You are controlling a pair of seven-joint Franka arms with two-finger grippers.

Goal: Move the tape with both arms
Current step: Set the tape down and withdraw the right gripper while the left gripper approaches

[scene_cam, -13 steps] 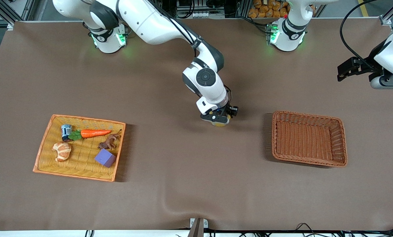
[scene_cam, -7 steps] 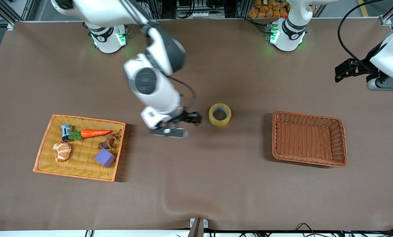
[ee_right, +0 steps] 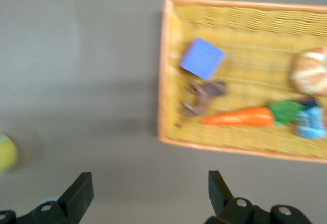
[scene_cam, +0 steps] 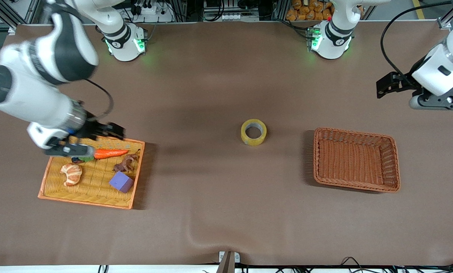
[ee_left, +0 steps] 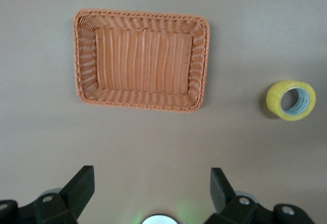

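**Jaws wide on both, tape lies free**

Front: right gripper (scene_cam: 114, 131) spread, empty, over yellow wicker tray (scene_cam: 137, 174); translucent yellow tape roll (scene_cam: 253, 132) on table mid-way, well apart. Left gripper (scene_cam: 382, 85) empty.

L wrist: fingers (ee_left: 82, 185) apart; tape beside brown wicker basket (ee_left: 142, 60).

R wrist: purple cube (ee_right: 203, 59), orange carrot (ee_right: 240, 117) in tray.

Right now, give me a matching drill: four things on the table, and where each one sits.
Things:
1. tape
2. purple cube
3. right claw
4. brown basket

Places:
A. in the yellow tray
B. toward the left arm's end of the table
C. on the bare cloth between tray and basket
D. over the yellow tray's rim

Pairs: 1-C, 2-A, 3-D, 4-B
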